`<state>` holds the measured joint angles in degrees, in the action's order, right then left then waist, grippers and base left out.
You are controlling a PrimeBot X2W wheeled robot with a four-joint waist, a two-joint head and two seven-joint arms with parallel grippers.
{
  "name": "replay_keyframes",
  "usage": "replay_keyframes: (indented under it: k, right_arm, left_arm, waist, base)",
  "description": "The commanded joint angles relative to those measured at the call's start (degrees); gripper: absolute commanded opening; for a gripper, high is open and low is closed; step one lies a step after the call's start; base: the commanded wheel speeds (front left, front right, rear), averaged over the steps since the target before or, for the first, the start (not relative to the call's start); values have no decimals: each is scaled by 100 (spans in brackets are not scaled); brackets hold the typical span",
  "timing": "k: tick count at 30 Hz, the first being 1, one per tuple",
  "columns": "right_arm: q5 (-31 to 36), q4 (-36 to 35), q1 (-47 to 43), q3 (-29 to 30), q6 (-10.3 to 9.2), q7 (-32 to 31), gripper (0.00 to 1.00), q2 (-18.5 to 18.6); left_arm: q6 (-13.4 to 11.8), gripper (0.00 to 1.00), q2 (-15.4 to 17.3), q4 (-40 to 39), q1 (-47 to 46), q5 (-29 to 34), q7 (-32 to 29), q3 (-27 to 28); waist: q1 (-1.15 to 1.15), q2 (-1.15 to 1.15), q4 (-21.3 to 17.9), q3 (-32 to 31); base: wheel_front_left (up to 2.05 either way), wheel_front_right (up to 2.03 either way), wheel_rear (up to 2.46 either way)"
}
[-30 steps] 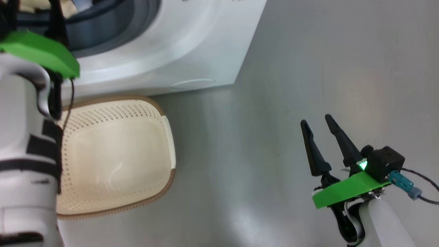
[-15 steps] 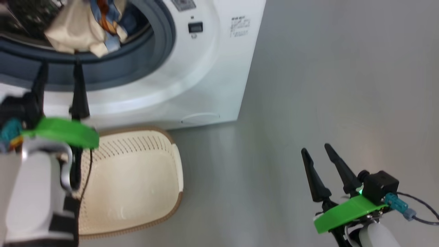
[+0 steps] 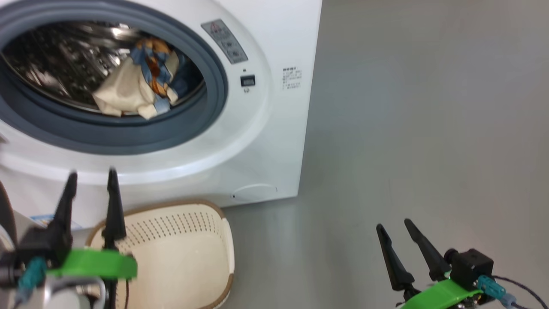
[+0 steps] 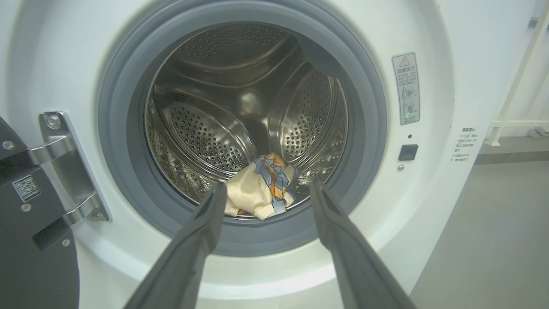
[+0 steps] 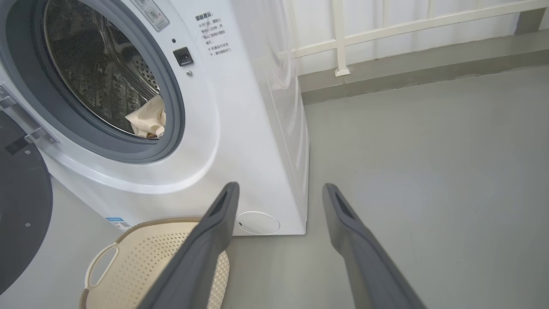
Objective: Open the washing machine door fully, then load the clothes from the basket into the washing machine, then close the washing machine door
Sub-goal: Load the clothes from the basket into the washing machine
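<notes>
The clothes (image 4: 261, 193) lie as one bundle inside the steel drum (image 4: 240, 107). They rest at its front bottom, just behind the grey-blue gasket (image 3: 128, 137), cream side mostly outward with a blue and orange-brown fold on top. The washing machine (image 3: 266, 141) stands on the grey floor (image 3: 407, 128). The washing machine door (image 5: 19, 206) is swung out to the side (its dark inner face and metal hinge (image 4: 64, 146) show at the left of the left wrist view). The basket (image 3: 171, 207) sits on the floor just before the machine, below the opening and near the round service cap (image 3: 256, 192), its cream bottom showing. The left gripper (image 3: 92, 172) hovers over the basket's left part, fingers spread wide, gripping nothing and pointing toward the drum opening. The right gripper (image 3: 392, 224) hangs above the floor well to the right of the machine, its fingers likewise wide apart and empty.
</notes>
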<state>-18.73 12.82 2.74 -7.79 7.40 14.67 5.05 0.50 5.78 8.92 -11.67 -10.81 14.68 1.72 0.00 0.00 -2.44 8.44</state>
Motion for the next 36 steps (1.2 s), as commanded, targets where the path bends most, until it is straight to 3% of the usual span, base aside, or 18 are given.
replay_keyframes:
  k: [1, 15, 36]
  right_arm:
    - [-59, -148, -32, -130, 9, 33, 100, 16]
    - [-39, -261, -355, -15, 9, 33, 100, 89]
    - [5, -424, -441, 109, 9, -27, 100, 130]
  left_arm:
    - [-42, 100, 96, -222, 60, 45, 31, 210]
    - [-378, 100, -174, -946, 1600, 161, 31, 142]
    - [-588, 100, -239, -1191, 2166, 619, 31, 144]
  waist:
    - [0, 0, 15, -262]
    - [0, 0, 74, -567]
    - [0, 0, 100, -626]
  base:
    - [0, 0, 0]
    - [0, 0, 0]
    - [0, 0, 0]
